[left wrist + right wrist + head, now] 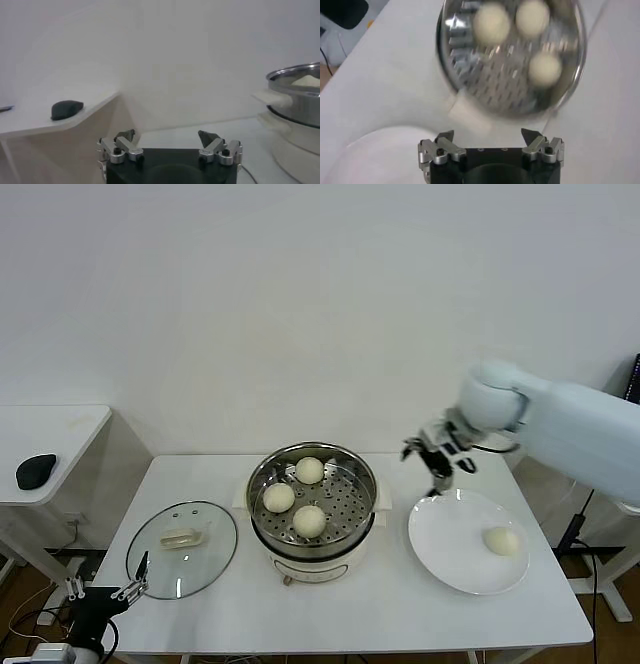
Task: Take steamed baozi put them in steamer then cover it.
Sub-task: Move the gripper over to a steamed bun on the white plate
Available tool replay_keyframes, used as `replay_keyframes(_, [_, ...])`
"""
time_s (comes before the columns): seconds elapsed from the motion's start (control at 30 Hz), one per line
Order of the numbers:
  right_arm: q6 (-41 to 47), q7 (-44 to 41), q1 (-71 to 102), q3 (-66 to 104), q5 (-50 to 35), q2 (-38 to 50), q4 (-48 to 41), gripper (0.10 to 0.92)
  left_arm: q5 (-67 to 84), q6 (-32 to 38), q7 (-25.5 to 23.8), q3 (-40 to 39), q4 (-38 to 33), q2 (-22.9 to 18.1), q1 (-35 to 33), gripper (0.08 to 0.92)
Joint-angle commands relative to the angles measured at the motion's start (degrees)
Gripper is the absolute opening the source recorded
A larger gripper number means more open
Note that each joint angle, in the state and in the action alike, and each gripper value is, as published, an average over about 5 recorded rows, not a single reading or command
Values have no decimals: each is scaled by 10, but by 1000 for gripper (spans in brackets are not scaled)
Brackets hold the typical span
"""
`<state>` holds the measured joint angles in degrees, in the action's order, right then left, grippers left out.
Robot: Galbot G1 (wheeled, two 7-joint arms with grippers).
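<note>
White bench, three buns already in the steamer, one bun alone on the plate to the right. Right pincer hovers empty, spread wide, beyond the plate's far edge; a hard squeeze could dent that soft bun. Left pincer idles, spread, by the glass lid.

lid left of steamer, plate right
</note>
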<state>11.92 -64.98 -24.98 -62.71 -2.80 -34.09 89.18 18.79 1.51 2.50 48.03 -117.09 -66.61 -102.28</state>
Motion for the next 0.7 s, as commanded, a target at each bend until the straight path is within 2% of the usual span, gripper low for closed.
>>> replay_keyframes(0.03, [17,-9,215,166,82,120,-19,823,-1,1,0,0,3,1,-1,823])
replay_keyframes(0.23, [11,1,310,248,119,114,-51,823,-1,1,1,1,2,1,-5,823])
replay_keyframes(0.7, [-13,13,366,306,179,57,-152,823,-1,2,1,5,5,0,-6,823])
